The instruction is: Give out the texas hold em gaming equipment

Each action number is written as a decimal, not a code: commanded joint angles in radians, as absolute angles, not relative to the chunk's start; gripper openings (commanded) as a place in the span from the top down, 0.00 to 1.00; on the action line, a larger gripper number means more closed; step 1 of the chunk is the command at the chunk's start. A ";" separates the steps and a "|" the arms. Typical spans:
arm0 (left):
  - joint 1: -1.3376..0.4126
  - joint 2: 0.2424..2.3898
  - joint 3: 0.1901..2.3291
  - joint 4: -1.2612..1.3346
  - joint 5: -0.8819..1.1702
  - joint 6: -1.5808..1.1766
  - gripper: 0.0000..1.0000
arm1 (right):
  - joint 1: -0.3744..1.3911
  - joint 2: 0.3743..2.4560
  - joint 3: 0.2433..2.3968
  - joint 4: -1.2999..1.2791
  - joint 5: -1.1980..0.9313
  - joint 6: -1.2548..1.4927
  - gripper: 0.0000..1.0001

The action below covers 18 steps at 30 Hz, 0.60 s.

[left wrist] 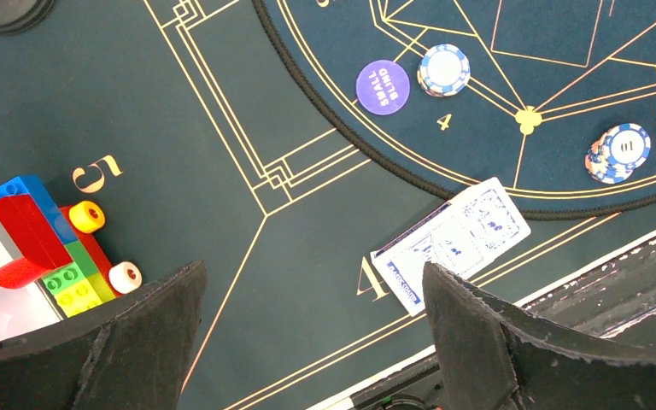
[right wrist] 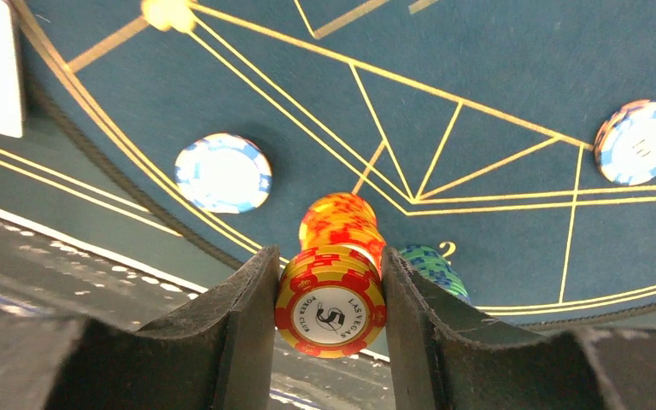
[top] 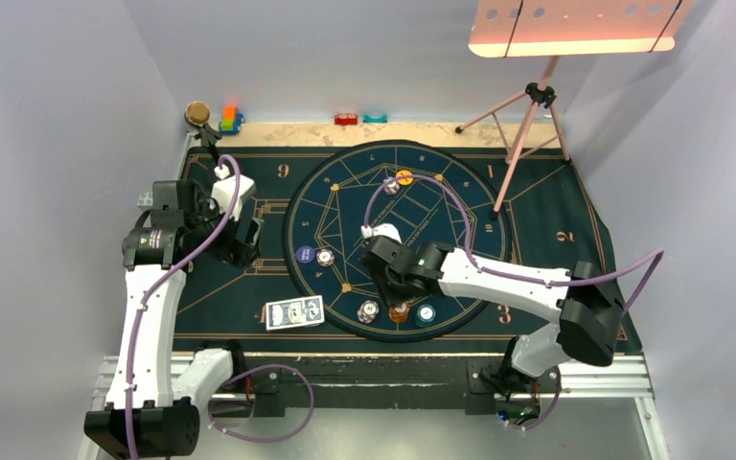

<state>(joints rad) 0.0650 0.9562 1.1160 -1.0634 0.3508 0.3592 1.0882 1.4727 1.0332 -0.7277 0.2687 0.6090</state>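
Chips first: my right gripper (right wrist: pixel 329 256) is clamped on a short stack of orange chips (right wrist: pixel 330 301), one finger against each side of the rims, the top face showing a 5. I cannot tell whether that stack is off the cloth. Just behind it stands a second orange stack (right wrist: pixel 339 224), with a teal stack (right wrist: pixel 434 265) just beside on one side and a white stack (right wrist: pixel 223 172) a little apart on the other. All of them are inside the near edge of the round mat (top: pixel 345 192).

My left gripper (left wrist: pixel 312 290) hangs over the dark table cloth (left wrist: pixel 222 128) by the mat's left edge, fingers wide apart with nothing between them. Below it the cards (left wrist: pixel 450 243) lie face down on the cloth at the mat's near-left edge, one corner touching the rim. Just inside the left edge I see a purple disc (left wrist: pixel 383 86) marked SMALL BLIND, with white chips (left wrist: pixel 443 69) right beside it. Toy blocks (left wrist: pixel 47 248) sit at the cloth's edge next to the gold 5. At the mat's far edge an orange disc (top: pixel 404 177) lies beside another small stack (top: pixel 392 186).
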 commanded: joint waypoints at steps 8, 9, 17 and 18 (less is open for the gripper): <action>0.070 0.941 1.108 -1.036 0.335 0.341 0.00 | 0.962 1.692 1.503 -0.780 0.299 0.445 1.00; 0.070 0.938 1.108 -1.039 0.338 0.341 0.00 | 0.950 1.734 1.547 -0.769 0.291 0.428 1.00; 0.069 0.911 1.081 -1.049 0.364 0.353 0.00 | 0.916 2.143 1.927 -0.732 0.261 0.353 1.00; 0.070 0.912 1.080 -1.052 0.362 0.355 0.00 | 0.916 2.178 1.959 -0.717 0.254 0.352 1.00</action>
